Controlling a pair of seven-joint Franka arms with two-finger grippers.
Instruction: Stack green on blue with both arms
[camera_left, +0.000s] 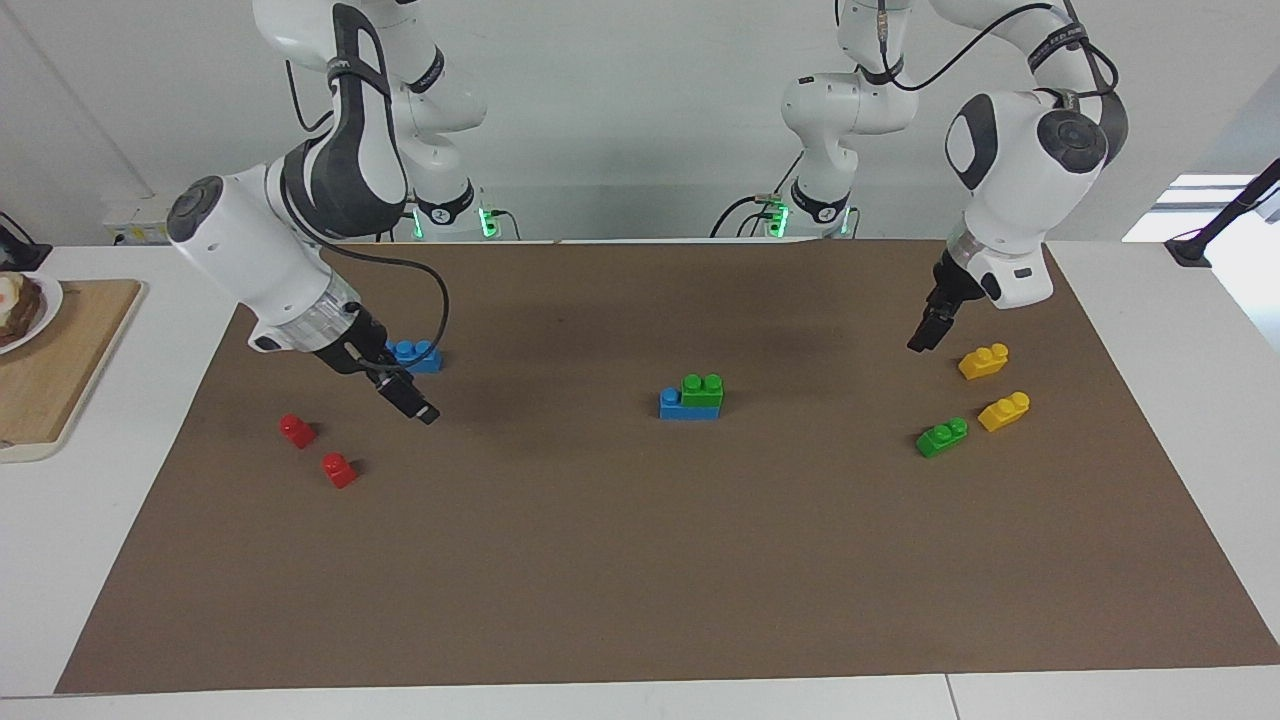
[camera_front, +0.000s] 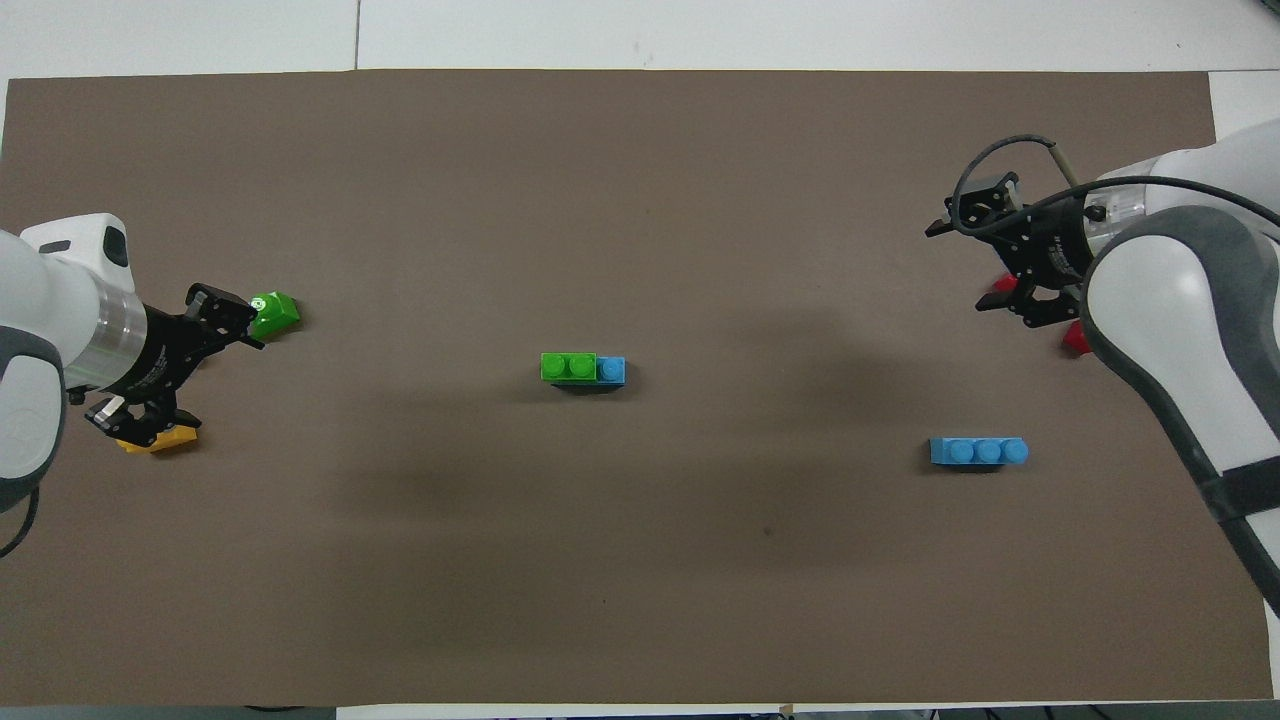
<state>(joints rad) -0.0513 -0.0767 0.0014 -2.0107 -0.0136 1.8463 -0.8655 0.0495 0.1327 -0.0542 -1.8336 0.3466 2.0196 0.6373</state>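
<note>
A green brick (camera_left: 702, 388) sits on a blue brick (camera_left: 672, 403) at the middle of the mat, covering two of its studs; the stack also shows in the overhead view (camera_front: 568, 366). A second green brick (camera_left: 942, 437) (camera_front: 275, 313) lies toward the left arm's end. A second blue brick (camera_left: 415, 355) (camera_front: 978, 452) lies toward the right arm's end. My left gripper (camera_left: 925, 335) (camera_front: 225, 383) is open and empty, raised beside the yellow bricks. My right gripper (camera_left: 415, 405) (camera_front: 955, 268) is open and empty, raised beside the red bricks.
Two yellow bricks (camera_left: 983, 361) (camera_left: 1004, 410) lie beside the loose green one. Two red bricks (camera_left: 297, 430) (camera_left: 339, 469) lie near the right gripper. A brown mat (camera_left: 640, 580) covers the table. A wooden board (camera_left: 60, 370) with a plate stands off the mat at the right arm's end.
</note>
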